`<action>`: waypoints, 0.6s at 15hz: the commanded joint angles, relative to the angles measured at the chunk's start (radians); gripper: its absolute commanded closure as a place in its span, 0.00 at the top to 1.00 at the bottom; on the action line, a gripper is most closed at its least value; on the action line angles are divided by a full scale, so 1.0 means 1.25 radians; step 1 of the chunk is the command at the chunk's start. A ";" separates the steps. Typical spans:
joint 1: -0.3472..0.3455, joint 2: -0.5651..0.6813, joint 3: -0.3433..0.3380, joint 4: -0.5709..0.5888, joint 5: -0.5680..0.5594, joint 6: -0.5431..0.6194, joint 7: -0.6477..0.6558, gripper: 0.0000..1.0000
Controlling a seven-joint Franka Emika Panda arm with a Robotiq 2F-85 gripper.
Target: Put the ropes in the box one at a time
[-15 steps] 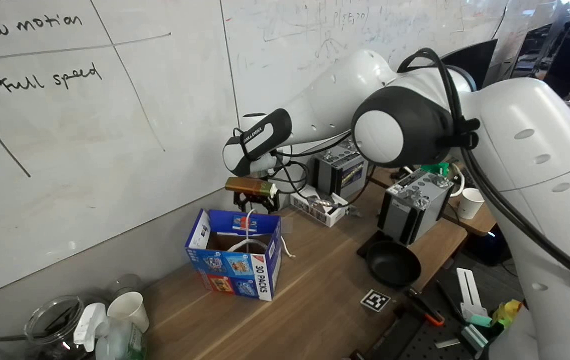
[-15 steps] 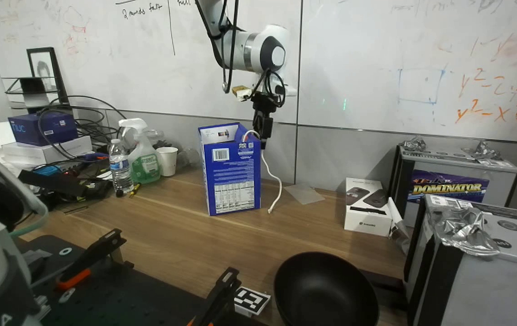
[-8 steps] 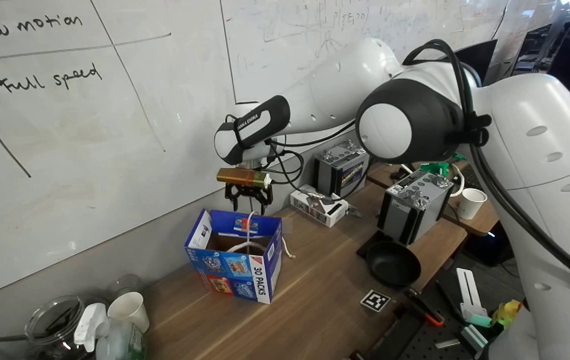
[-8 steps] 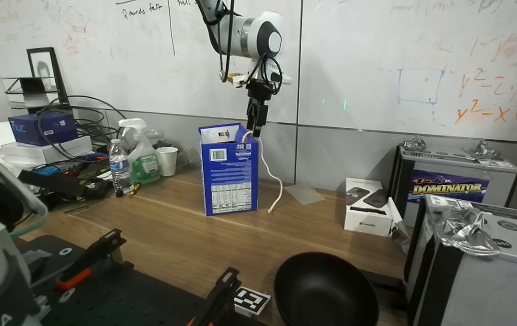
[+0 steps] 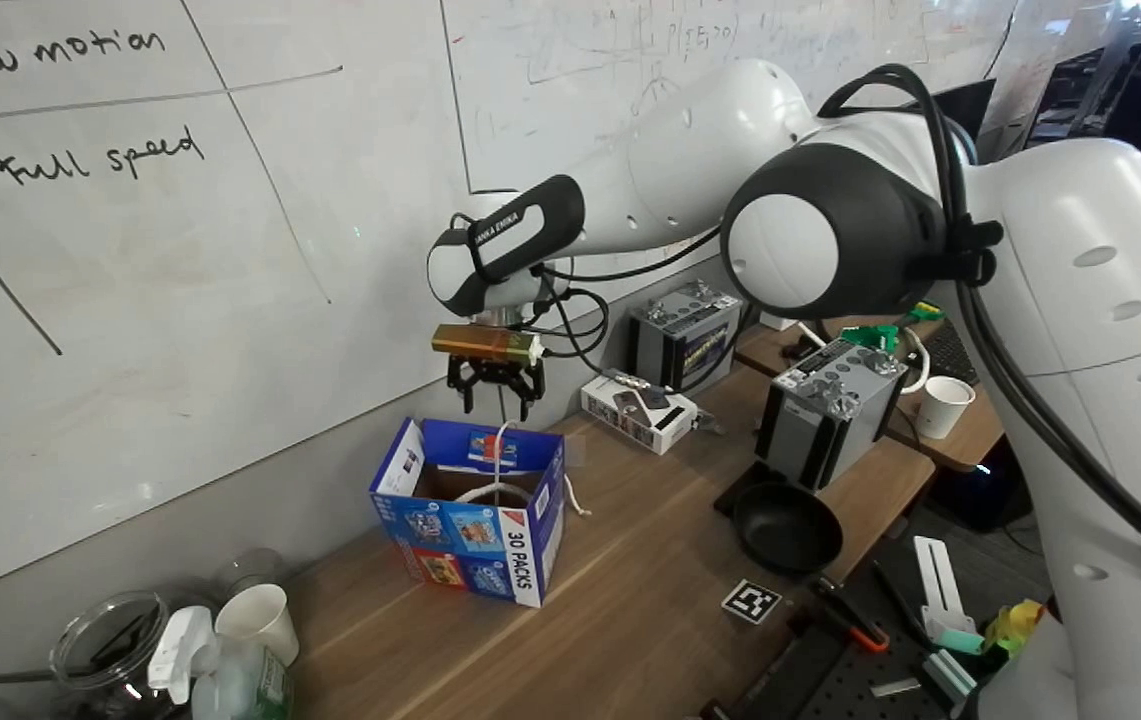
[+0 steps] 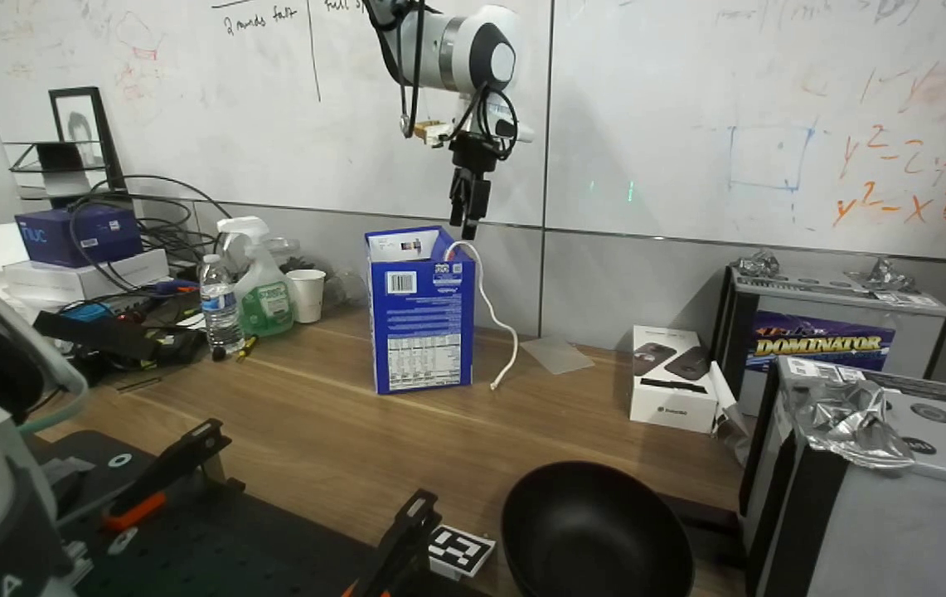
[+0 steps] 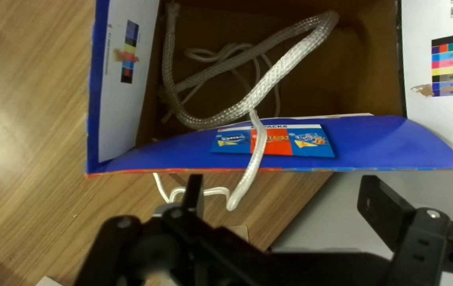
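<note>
The blue printed box (image 5: 475,540) stands upright on the wooden table with its top open. Inside it, in the wrist view, lie a thick white braided rope (image 7: 268,81) and a thinner looped cord (image 7: 204,55). Another thin white rope (image 6: 485,303) hangs over the box's rim, partly inside; its outer end rests on the table. My gripper (image 6: 463,230) hovers above that rim, pointing down, apart from box and rope. Its fingers (image 7: 383,210) stand wide apart in the wrist view, holding nothing. Behind the left finger, part of the hanging rope is hidden.
A whiteboard wall (image 5: 180,300) rises close behind the box. On the table are a white carton (image 6: 671,398), a black pan (image 6: 597,531) and grey boxy devices (image 5: 830,410). A spray bottle (image 6: 261,282) and paper cup (image 6: 307,294) stand to one side.
My gripper has risen from beside the box's rim to above it, staying open. The rope stays draped over the rim. The box has shifted very slightly.
</note>
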 commanded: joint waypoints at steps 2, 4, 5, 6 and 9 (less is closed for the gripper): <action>-0.022 0.003 0.007 -0.003 0.032 0.006 -0.061 1.00; -0.026 0.009 0.006 -0.005 0.040 0.017 -0.081 1.00; -0.028 0.011 0.005 -0.004 0.045 0.021 -0.090 1.00; -0.030 0.012 0.006 -0.007 0.048 0.027 -0.098 1.00; -0.035 0.017 0.008 -0.006 0.066 0.037 -0.119 1.00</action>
